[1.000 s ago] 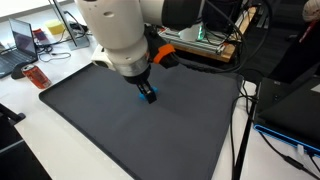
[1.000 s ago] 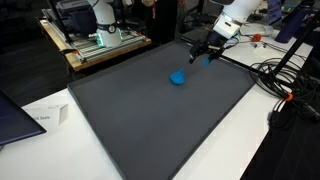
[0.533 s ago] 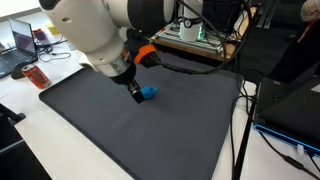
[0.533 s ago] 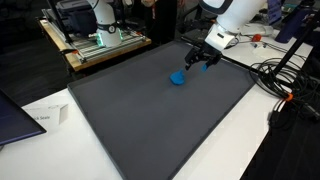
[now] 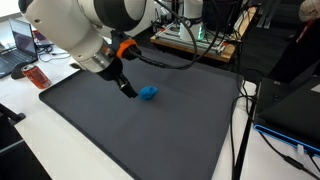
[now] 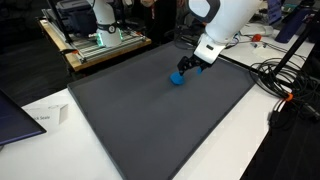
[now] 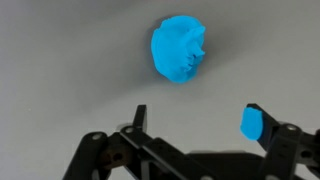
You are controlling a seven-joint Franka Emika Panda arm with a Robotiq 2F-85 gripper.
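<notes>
The jaws are standing wide apart and are gripping nothing. In the wrist view the black two-fingered gripper [image 7: 197,118] is reaching in from the bottom edge, one of its fingers wearing a bright blue pad [image 7: 253,122]. The small crumpled bright blue lump [image 7: 178,48] is lying just beyond the fingertips, not between them. It is sitting clear of both fingers, on the side of the gap nearer the bare finger.

In both exterior views the gripper [image 5: 127,88] [image 6: 190,68] is hovering low and tilted just beside the lump [image 5: 148,93] [image 6: 177,77]. Whether a fingertip is brushing it cannot be told from there.

The lump is resting on a large dark grey rectangular mat [image 5: 150,135] [image 6: 150,120], well in from its edges. The mat is covering most of a white tabletop [image 5: 30,140] [image 6: 230,140].

Above the gripper, the bulky white arm is carrying an orange band [image 5: 125,48] at the wrist.

Farther out, a small red object [image 5: 37,77] is lying by a corner of the mat. Black cables [image 6: 280,80] are trailing over the table beside the mat. In an exterior view, a white paper card [image 6: 45,118] is sitting on the tabletop off another corner.
</notes>
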